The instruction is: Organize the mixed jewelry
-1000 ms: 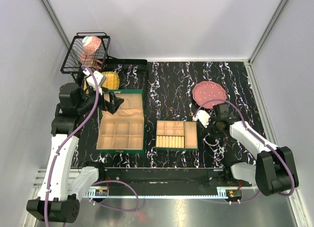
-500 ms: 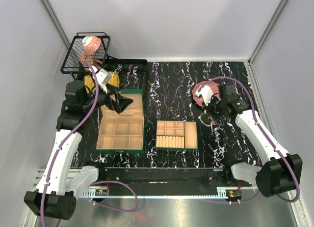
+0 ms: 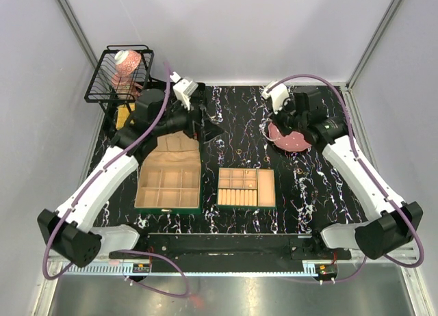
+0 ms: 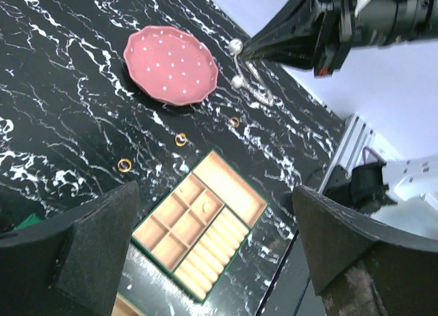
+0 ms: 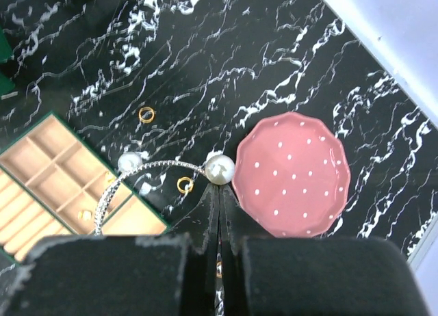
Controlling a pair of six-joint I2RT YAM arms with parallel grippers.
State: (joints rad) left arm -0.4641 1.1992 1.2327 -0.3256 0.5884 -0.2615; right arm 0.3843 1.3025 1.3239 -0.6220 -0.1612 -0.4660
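- Three gold rings (image 4: 181, 139) lie loose on the worktop (image 5: 205, 56), between the pink plate (image 5: 294, 172) and the green box (image 4: 233, 193).
- The right gripper (image 5: 219, 200) is clamped on a silver pearl-tipped hoop (image 5: 220, 168), held just beside the plate.
- The left gripper (image 3: 211, 128) hangs spread wide apart, holding nothing.

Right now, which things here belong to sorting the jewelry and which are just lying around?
Job: pearl-tipped silver hoop in the right gripper; loose gold rings; small green box and large green box, likely destinations.
Lying about: pink plate, probably; wire basket; cup inside it.
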